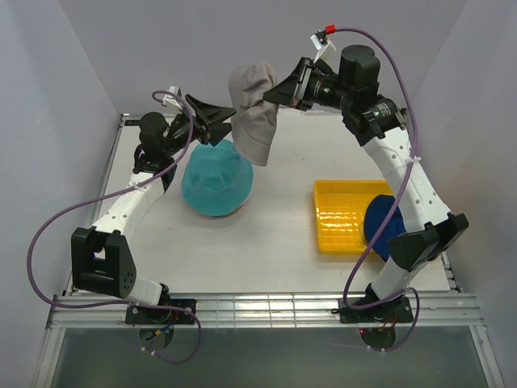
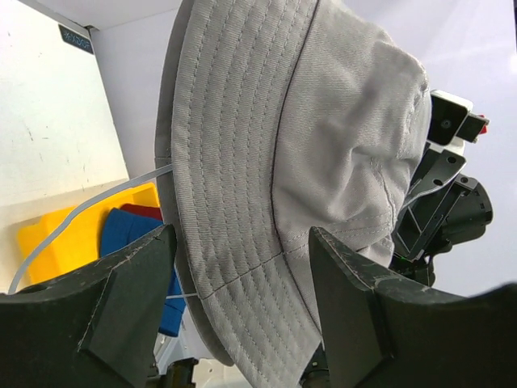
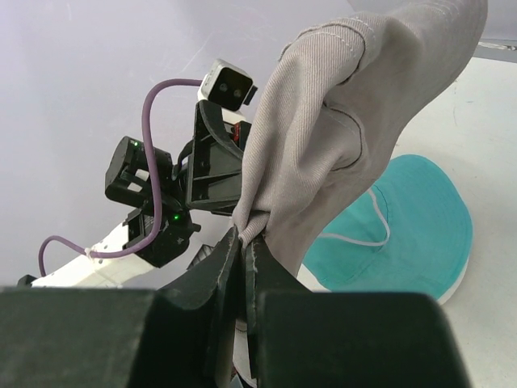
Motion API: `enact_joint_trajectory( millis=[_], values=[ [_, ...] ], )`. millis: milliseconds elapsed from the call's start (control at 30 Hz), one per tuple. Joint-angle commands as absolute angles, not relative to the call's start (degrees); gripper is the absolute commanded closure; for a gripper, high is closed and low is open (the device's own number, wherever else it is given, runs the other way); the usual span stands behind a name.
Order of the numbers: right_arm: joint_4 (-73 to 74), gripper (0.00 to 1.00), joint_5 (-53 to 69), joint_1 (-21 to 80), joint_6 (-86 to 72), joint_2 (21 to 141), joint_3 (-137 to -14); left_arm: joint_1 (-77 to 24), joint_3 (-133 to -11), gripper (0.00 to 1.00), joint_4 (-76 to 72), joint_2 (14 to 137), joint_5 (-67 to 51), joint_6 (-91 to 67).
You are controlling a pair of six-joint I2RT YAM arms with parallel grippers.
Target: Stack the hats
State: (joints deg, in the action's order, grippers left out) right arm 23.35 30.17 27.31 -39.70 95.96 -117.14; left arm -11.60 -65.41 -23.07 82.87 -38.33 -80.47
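Observation:
My right gripper (image 1: 275,97) is shut on the grey hat (image 1: 252,109), pinching a fold of its crown (image 3: 257,222), and holds it hanging in the air above and behind the teal hat (image 1: 216,179). The teal hat lies on the table, left of the middle, and also shows in the right wrist view (image 3: 404,226). My left gripper (image 1: 226,128) is open, its jaws on either side of the grey hat's brim (image 2: 234,242) without closing on it. A royal blue hat (image 1: 380,222) lies in the yellow tray, with a dark red hat (image 2: 141,212) behind it.
The yellow tray (image 1: 339,214) stands at the right of the table, partly under my right arm. The white side walls close in the table left, right and back.

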Motion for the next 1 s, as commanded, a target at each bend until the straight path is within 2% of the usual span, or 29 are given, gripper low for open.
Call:
enact_joint_trajectory(
  millis=[0, 200, 333, 567, 800, 967],
  values=[
    [20.04, 0.92, 29.71, 27.86, -39.64, 95.80, -119.79, -11.78, -65.30, 0.24, -25.93, 82.18, -38.06, -81.30],
    [21.00, 0.92, 28.92, 28.04, -38.50, 95.45, -119.27, -11.78, -64.86, 0.26, -26.10, 81.39, -38.41, -81.21],
    [21.44, 0.92, 28.39, 28.12, -37.88, 95.19, -118.48, -11.69, -64.34, 0.32, -26.10, 81.04, -38.50, -81.21],
    [22.67, 0.92, 27.34, 28.13, -36.39, 94.66, -117.69, -11.69, -63.81, 0.44, -26.10, 80.33, -38.58, -80.86],
    [24.87, 0.92, 26.46, 28.30, -33.76, 94.83, -118.38, -11.69, -63.37, 0.64, -25.84, 79.98, -38.76, -80.33],
    [27.68, 0.92, 25.84, 28.74, -31.64, 95.62, -118.92, -11.69, -62.84, 0.73, -24.96, 79.46, -38.76, -79.45]
  ],
)
